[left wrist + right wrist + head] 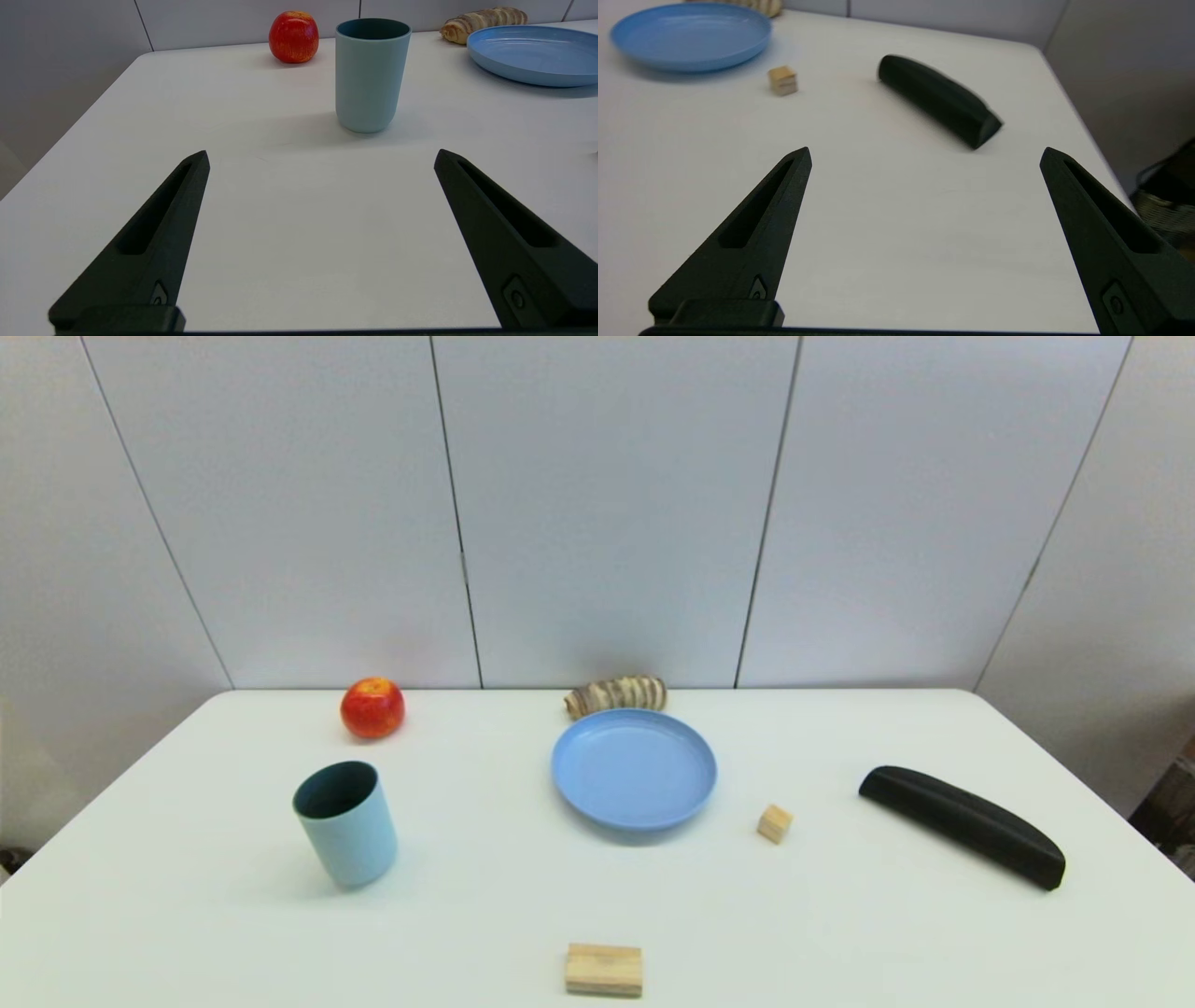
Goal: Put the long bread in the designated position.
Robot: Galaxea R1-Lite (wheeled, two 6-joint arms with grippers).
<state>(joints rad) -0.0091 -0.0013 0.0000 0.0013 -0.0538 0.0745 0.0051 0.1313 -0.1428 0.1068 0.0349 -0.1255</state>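
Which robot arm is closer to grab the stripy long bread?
Hard to call, perhaps the left. The brown-and-cream ridged long bread lies behind the round blue plate, and shows more fully from the open left gripper than from the open right gripper.

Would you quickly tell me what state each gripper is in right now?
Left gripper: open, holding nothing, above bare table short of the cup.
Right gripper: open, holding nothing, short of the black bar.

no readable text, label, brand, number or sign shows on anything here.
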